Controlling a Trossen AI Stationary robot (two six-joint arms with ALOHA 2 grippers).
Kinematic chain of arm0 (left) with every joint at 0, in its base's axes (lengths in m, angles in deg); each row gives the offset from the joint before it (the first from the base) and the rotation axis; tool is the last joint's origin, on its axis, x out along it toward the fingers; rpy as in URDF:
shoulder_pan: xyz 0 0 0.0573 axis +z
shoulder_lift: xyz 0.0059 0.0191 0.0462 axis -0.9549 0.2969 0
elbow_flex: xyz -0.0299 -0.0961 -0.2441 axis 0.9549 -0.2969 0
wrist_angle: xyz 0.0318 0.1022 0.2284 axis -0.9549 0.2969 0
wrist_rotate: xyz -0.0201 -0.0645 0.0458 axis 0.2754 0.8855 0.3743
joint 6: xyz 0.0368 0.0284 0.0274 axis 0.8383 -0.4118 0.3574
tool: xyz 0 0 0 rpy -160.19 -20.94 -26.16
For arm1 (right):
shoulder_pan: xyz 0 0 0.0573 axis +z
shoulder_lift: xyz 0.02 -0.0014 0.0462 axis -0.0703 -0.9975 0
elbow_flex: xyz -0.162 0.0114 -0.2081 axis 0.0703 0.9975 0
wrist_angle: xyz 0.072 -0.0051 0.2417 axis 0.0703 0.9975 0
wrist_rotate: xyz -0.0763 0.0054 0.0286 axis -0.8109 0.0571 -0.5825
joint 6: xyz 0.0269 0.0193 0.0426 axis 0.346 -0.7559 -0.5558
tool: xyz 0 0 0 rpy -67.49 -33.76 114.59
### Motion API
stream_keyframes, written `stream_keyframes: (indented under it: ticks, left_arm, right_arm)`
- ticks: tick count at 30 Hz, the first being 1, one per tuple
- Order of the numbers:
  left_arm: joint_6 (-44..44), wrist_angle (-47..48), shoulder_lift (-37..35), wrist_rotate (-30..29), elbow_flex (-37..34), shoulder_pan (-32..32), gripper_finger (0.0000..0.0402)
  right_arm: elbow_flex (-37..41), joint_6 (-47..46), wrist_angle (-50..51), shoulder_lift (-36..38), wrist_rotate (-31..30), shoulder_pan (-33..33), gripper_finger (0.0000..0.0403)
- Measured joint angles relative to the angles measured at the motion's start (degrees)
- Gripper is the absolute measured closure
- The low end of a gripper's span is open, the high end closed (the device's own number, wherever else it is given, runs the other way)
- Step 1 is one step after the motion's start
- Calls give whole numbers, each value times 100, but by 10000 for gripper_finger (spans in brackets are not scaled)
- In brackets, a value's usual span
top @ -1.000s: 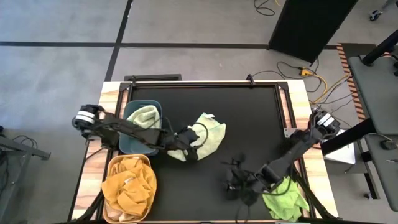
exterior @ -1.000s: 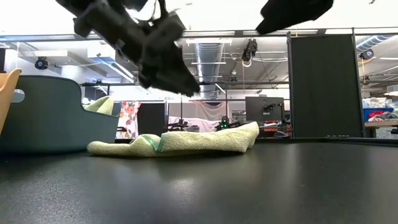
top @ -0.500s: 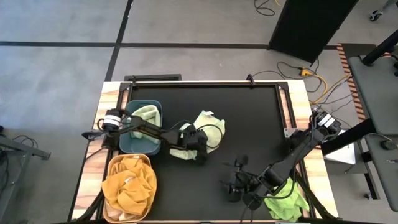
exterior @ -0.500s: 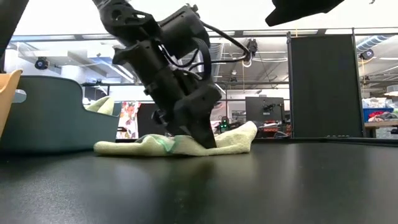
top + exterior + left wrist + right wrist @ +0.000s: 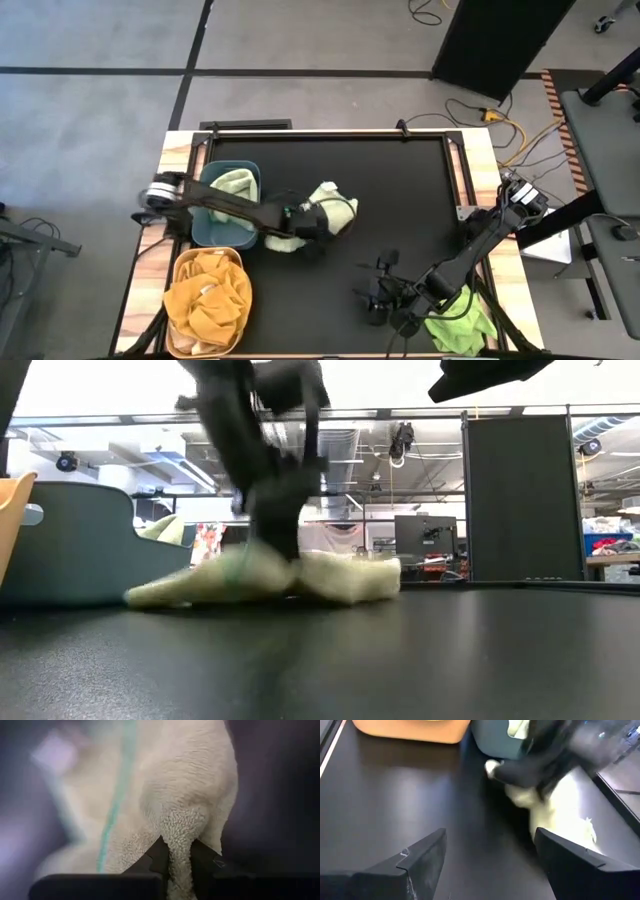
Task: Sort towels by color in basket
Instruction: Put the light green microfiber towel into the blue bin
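Note:
A pale mint towel [image 5: 335,203] lies bunched on the black table [image 5: 400,200], right of a teal basket [image 5: 215,228]. My left gripper [image 5: 308,222] is shut on this towel, which fills the left wrist view [image 5: 165,795]. A second pale green towel [image 5: 232,184] lies inside the teal basket. Mustard orange towels [image 5: 205,295] fill an orange basket [image 5: 236,262] at the near left. My right gripper [image 5: 383,295] hovers open near the front edge, with a lime green towel [image 5: 460,328] lying to its right. My left gripper pinches a raised fold [image 5: 177,827] of the pale mint towel between its two fingers, near the middle of the cloth. The fingers slant down from the table's left. The fold is drawn up into a hump while the rest of the towel [image 5: 340,580] lies on the table.
The two baskets stand side by side along the table's left edge. The right wrist view looks across bare table toward the orange basket [image 5: 410,730], the teal basket [image 5: 492,740] and my left arm. The table's far right part is bare black surface.
My left gripper has come down onto the pale mint towel and taken hold of a fold. The towel, already rumpled before, is now gathered into a hump at the gripper, its right end pulled in toward the left. My right gripper has barely moved.

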Motion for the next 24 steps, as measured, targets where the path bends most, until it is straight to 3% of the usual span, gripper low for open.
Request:
stream_keyframes:
  ticks: [5,10,15,24]
  left_arm:
    - [-275,1777,-1208,-1618,581,-449,393]
    - [-2228,4415,-2362,-2746,1120,-938,391]
    - [-4515,6287,-3163,-2581,909,-1206,391]
    - [-5563,6224,-4082,-1584,-596,-1208,391]
  right_arm:
    - [0,4,48,0,54,0,118]
    - [0,-186,171,0,59,0,127]
    - [2,-224,241,0,57,0,136]
    - [4,-238,244,0,57,-2,149]
